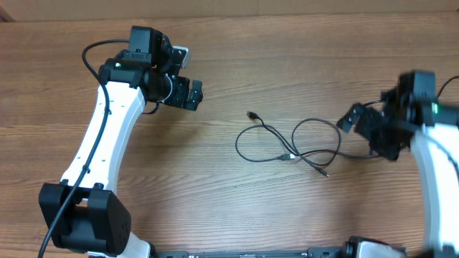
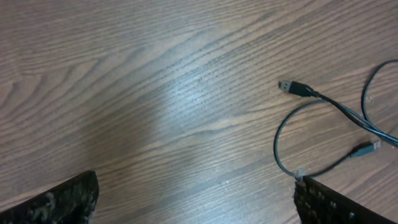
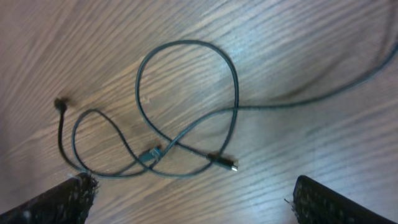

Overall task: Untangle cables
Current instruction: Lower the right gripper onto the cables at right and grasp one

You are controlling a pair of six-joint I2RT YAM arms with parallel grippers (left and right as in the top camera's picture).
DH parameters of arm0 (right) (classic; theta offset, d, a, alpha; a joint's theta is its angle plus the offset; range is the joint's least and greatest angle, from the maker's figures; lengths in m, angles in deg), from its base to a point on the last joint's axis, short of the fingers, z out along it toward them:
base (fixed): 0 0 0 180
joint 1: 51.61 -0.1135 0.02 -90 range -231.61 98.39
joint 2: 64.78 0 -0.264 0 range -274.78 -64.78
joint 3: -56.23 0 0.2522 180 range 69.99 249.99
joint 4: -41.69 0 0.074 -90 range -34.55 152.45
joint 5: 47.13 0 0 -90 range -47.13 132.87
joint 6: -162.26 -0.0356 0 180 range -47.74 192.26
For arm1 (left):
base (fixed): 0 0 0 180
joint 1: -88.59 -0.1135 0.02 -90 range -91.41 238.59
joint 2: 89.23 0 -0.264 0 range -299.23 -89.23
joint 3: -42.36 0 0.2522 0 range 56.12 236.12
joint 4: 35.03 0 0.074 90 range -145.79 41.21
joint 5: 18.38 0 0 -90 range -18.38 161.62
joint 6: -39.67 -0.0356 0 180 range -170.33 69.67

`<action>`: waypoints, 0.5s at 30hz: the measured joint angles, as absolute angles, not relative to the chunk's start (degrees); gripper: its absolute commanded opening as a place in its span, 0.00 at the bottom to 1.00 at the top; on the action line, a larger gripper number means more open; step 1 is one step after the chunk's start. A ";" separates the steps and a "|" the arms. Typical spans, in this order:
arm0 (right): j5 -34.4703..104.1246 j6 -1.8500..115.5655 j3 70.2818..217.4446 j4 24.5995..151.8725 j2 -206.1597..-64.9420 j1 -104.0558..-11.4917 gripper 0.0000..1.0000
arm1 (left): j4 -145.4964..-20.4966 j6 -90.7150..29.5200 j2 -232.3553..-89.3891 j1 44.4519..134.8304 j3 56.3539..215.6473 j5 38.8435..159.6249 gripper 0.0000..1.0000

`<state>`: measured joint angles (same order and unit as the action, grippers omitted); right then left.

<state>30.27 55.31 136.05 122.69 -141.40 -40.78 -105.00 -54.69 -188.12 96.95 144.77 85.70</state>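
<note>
The cables [image 1: 287,143] are seen lying loose on the wooden table [image 1: 237,50], right of centre, spread in two overlapping loops rather than bunched in a tight knot. One plug tip [image 1: 250,113] is pointed up-left at the far end of the left loop. Two more are spotted lower down, one [image 1: 289,156] near the crossing and one [image 1: 326,173] to the lower right. A single strand is trailed off to the right, and its end is lost beneath the right arm [image 1: 430,150].

Nothing is gripped. The right gripper [image 1: 356,118] is poised just beside the right loop. Its fingers [image 3: 68,199] are shown spread wide in the wrist view, the loops are framed between them on the table beyond, and no cord is seen to be touched. The left gripper [image 1: 188,93] is positioned well apart, up-left of the cables, with its jaws likewise opened wide and empty. From its wrist camera, only the left loop and two plug tips are caught at the right edge.
</note>
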 measured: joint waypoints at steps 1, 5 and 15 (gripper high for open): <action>30.23 54.48 134.06 121.12 -138.40 -40.78 1.00 | -105.02 -54.69 -188.12 96.95 144.77 85.70 1.00; 29.75 52.20 125.58 117.58 -127.34 -40.78 1.00 | -104.80 -54.69 -188.12 96.95 144.77 85.70 1.00; 29.29 44.71 123.96 114.04 -132.39 -40.78 1.00 | -104.73 -54.69 -188.12 96.95 144.77 85.68 1.00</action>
